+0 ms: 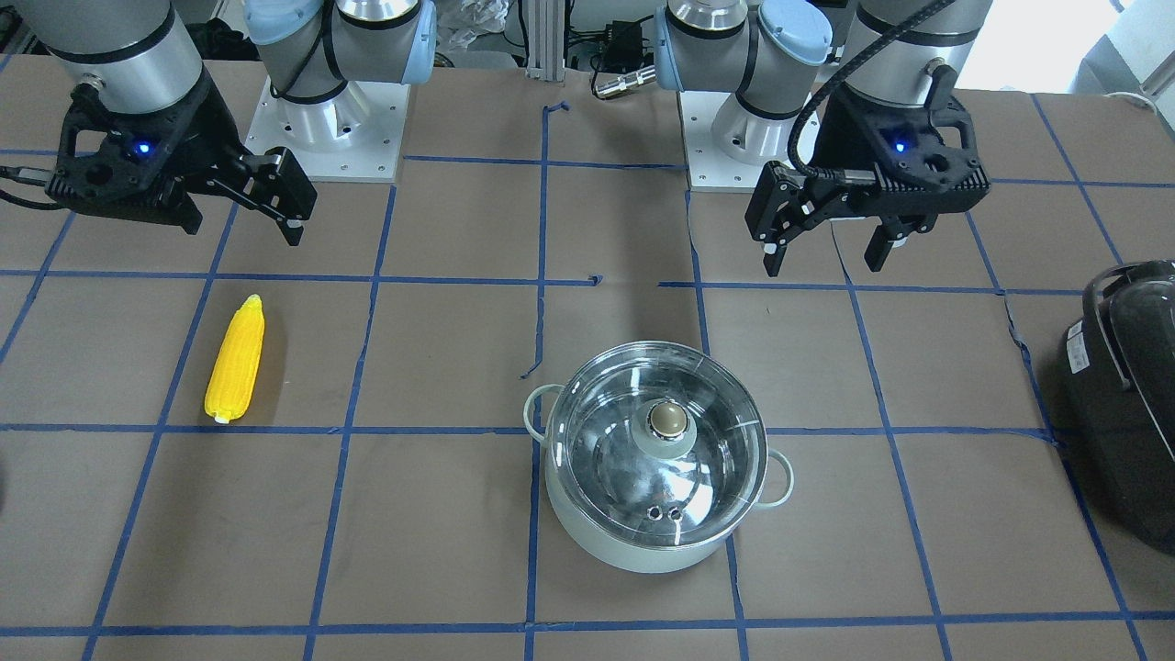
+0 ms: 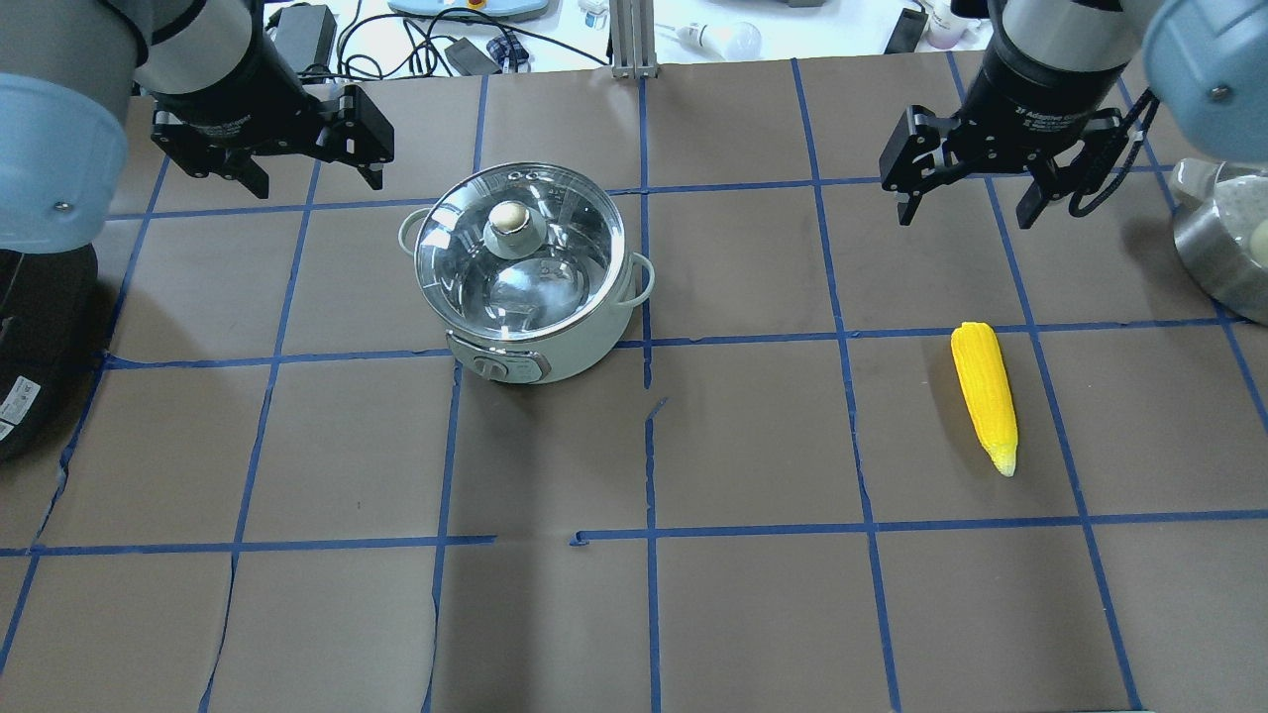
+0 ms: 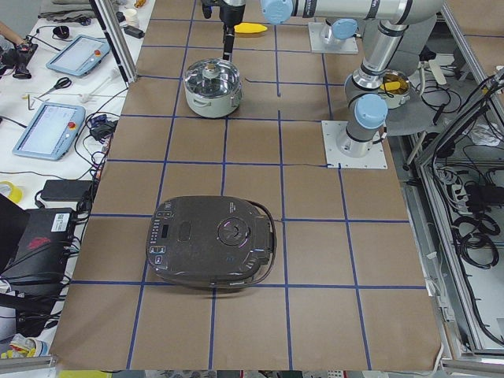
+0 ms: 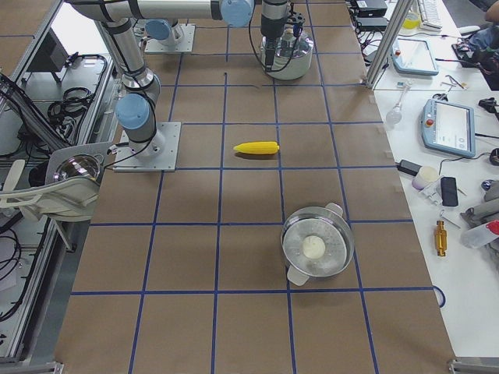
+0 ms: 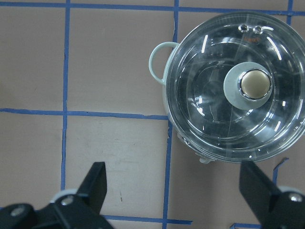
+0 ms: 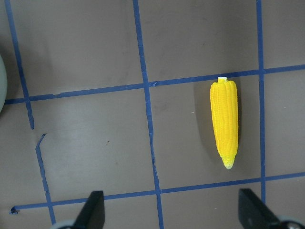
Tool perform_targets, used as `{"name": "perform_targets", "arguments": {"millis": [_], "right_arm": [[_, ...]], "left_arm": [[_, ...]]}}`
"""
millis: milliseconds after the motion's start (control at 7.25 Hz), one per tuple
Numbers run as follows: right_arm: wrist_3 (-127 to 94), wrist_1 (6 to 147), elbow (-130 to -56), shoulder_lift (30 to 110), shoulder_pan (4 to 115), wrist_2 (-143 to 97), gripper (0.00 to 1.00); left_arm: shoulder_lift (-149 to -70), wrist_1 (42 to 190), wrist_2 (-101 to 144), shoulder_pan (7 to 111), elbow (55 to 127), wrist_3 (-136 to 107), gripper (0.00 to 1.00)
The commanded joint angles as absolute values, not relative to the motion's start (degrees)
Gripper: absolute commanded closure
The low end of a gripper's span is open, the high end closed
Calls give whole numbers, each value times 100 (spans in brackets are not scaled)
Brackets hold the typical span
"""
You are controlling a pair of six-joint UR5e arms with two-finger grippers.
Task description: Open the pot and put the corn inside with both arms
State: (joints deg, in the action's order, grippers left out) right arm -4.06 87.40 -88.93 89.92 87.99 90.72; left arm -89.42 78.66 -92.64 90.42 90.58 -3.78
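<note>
The pale mint-white pot (image 1: 643, 542) stands mid-table with its clear glass lid (image 1: 606, 431) on and the beige knob (image 1: 667, 420) up; it also shows in the overhead view (image 2: 555, 347) and the left wrist view (image 5: 209, 76). The yellow corn (image 1: 236, 360) lies flat on the brown paper, apart from the pot; it also shows in the overhead view (image 2: 984, 394) and the right wrist view (image 6: 224, 121). My left gripper (image 1: 823, 262) hangs open and empty above the table, behind the pot toward my base (image 2: 312, 173). My right gripper (image 1: 240, 225) hangs open and empty beyond the corn (image 2: 966, 213).
A black appliance with a dark domed lid (image 1: 1134, 386) sits at the table end on my left (image 3: 211, 240). A second steel pot without a lid (image 4: 317, 248) stands at the table end on my right. A steel bowl (image 2: 1223, 248) sits off the edge by my arm bases.
</note>
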Motion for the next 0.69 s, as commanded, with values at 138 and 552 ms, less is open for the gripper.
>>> {"name": "perform_targets", "arguments": {"millis": [138, 552], "right_arm": [[-431, 8552, -9017, 9044, 8842, 9088, 0], [-431, 8543, -9035, 9062, 8833, 9044, 0]], "left_arm": [[-8939, 7823, -9255, 9044, 9105, -387, 0], [-8921, 7866, -9255, 9044, 9105, -387, 0]]}}
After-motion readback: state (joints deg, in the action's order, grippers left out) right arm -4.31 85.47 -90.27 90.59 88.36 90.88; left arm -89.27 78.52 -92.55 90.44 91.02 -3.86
